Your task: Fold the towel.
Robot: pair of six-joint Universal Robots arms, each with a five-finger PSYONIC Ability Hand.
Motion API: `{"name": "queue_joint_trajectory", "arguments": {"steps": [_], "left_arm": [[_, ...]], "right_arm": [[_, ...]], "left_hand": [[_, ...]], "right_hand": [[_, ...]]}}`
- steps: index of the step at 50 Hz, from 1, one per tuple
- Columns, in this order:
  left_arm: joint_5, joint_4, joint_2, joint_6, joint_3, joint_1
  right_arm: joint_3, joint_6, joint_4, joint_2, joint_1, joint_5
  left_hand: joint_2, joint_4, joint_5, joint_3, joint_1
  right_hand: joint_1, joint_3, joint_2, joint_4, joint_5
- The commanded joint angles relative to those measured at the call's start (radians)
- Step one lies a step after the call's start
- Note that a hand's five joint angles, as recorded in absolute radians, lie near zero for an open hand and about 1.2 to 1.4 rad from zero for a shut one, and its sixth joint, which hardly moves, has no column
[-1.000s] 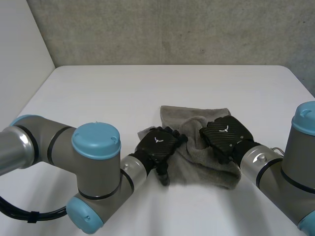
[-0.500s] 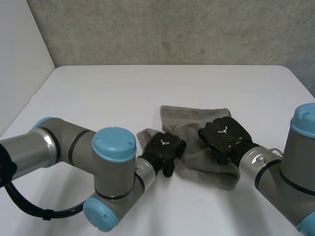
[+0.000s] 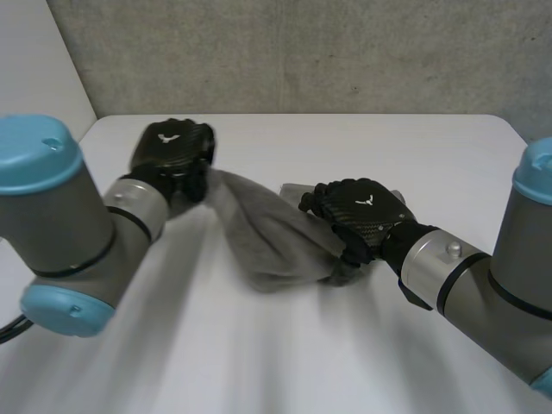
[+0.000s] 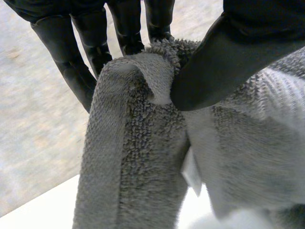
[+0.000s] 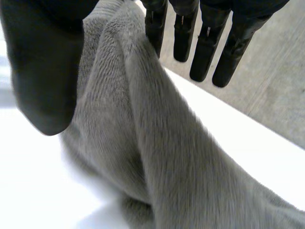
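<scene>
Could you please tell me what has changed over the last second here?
The left hand swung away to the far left, lifting one end of the towel and stretching it out. The right hand shifted slightly left with the other end. Both hands stay on the towel.

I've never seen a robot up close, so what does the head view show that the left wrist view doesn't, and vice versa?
Head view: the left arm, the right arm, the right hand gripping the towel, the white table. Left wrist view: the thumb pressing a hemmed edge against the fingers, plus what looks like a white tag. Shared: the left hand holding the grey towel.
</scene>
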Motion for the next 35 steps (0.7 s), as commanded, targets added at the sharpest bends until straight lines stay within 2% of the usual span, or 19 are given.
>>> {"name": "queue_joint_trajectory", "arguments": {"steps": [1,6,12,15,24,26,28,29,31,32,34,35], "left_arm": [[0.029,-0.008,-0.011,0.002,-0.056,0.101],[0.074,-0.004,-0.021,0.002,-0.111,0.132],[0.074,-0.001,-0.055,0.005,-0.119,0.135],[0.075,0.001,-0.066,0.005,-0.111,0.155],[0.08,0.002,-0.072,0.004,-0.11,0.175],[0.08,0.002,-0.072,0.004,-0.108,0.175],[0.08,0.005,-0.077,0.004,-0.103,0.175],[0.08,0.005,-0.077,0.004,-0.103,0.175],[0.081,0.004,-0.08,0.004,-0.093,0.175],[0.081,0.004,-0.08,0.004,-0.093,0.175],[0.081,0.001,-0.077,0.002,-0.077,0.173],[0.081,0.001,-0.077,0.002,-0.077,0.173]], "right_arm": [[-0.03,-0.108,0.018,0.043,-0.04,0.043],[-0.041,-0.188,0.009,0.126,-0.074,0.054],[-0.078,-0.216,-0.023,0.2,-0.077,0.089],[-0.139,-0.257,-0.058,0.282,-0.082,0.144],[-0.26,-0.298,-0.06,0.411,-0.088,0.155],[-0.286,-0.301,-0.052,0.439,-0.086,0.161],[-0.323,-0.305,-0.028,0.483,-0.077,0.163],[-0.323,-0.305,-0.028,0.483,-0.077,0.163],[-0.363,-0.306,0.021,0.503,-0.073,0.161],[-0.363,-0.306,0.021,0.503,-0.073,0.161],[-0.403,-0.306,0.061,0.5,-0.068,0.161],[-0.403,-0.306,0.061,0.5,-0.068,0.161]], "left_hand": [[-0.062,-0.121,-0.249,-0.147,-0.001],[-0.062,-0.121,-0.249,-0.147,-0.001],[-0.062,-0.121,-0.249,-0.147,-0.001],[-0.062,-0.121,-0.249,-0.147,-0.001],[-0.062,-0.121,-0.249,-0.147,-0.001],[-0.062,-0.121,-0.249,-0.147,-0.001],[-0.062,-0.121,-0.249,-0.147,-0.001],[-0.062,-0.121,-0.249,-0.147,-0.001],[-0.062,-0.121,-0.249,-0.147,-0.001],[-0.062,-0.121,-0.249,-0.147,-0.001],[-0.062,-0.121,-0.249,-0.147,-0.001],[-0.062,-0.121,-0.249,-0.147,-0.001]], "right_hand": [[-0.135,-0.142,-0.138,-0.137,-0.103],[-0.115,-0.121,-0.118,-0.116,-0.082],[-0.097,-0.103,-0.1,-0.099,-0.065],[-0.085,-0.092,-0.088,-0.087,-0.053],[0.02,0.014,0.018,0.019,0.053],[0.106,0.099,0.103,0.104,0.138],[0.298,0.292,0.295,0.297,0.331],[0.299,0.293,0.297,0.298,0.332],[0.597,0.591,0.594,0.596,0.63],[0.599,0.592,0.596,0.597,0.631],[1.018,1.012,1.015,1.017,1.051],[1.02,1.014,1.018,1.019,1.053]]}}
